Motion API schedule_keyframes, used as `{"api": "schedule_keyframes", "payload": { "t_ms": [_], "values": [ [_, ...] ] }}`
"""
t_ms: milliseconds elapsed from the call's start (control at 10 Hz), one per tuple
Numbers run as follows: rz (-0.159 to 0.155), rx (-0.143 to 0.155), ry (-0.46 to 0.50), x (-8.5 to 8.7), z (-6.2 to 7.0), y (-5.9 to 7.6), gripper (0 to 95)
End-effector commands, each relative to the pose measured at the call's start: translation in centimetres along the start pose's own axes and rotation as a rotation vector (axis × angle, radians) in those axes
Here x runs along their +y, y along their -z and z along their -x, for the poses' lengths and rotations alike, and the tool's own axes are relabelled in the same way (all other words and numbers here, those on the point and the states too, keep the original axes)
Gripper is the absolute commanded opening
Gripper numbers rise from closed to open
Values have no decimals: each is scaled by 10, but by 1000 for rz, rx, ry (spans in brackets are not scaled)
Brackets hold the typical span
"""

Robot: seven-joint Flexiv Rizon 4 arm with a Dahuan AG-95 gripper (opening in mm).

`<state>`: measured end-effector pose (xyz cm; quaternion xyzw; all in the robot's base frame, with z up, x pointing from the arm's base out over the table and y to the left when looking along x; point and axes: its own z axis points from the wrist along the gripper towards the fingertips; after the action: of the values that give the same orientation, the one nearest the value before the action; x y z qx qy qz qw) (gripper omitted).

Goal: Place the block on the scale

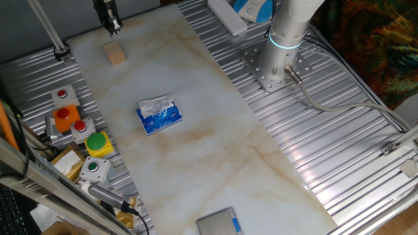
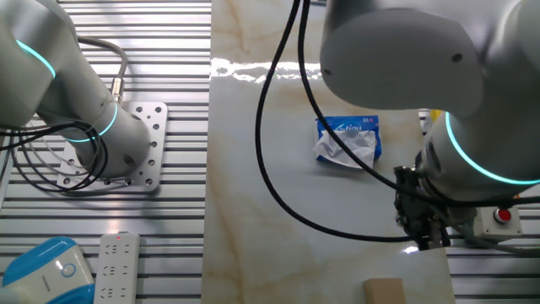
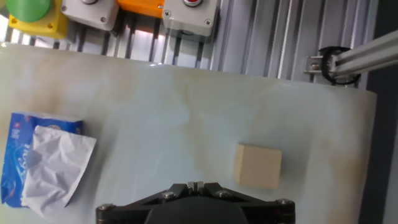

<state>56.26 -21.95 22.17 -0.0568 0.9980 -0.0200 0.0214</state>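
Gripper (image 3: 195, 185) jaws look shut w/ nothing held; block (image 3: 257, 165) lies on table just right of it, apart.

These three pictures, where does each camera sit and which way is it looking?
One fixed view: high over one end of the table, looking down its length; the end effector hangs above the block, scale nearest.
Other fixed view: from the opposite end, close behind the arm; tissue pack mid-table.
Hand view: on the hand, looking straight down.
All three share the block and tissue pack.
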Motion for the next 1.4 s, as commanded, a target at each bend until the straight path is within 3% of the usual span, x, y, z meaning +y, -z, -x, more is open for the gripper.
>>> {"api": "schedule_keyframes", "payload": {
  "t_ms": [100, 600, 700, 900, 1400],
  "values": [
    [5, 11, -135, -1, 1, 0, 0],
    [3, 51, -188, -1, 1, 0, 0],
    [-10, 73, -204, -1, 1, 0, 0],
    [-41, 88, -198, -1, 1, 0, 0],
    [-41, 89, -213, -1, 1, 0, 0]
  ]
}}
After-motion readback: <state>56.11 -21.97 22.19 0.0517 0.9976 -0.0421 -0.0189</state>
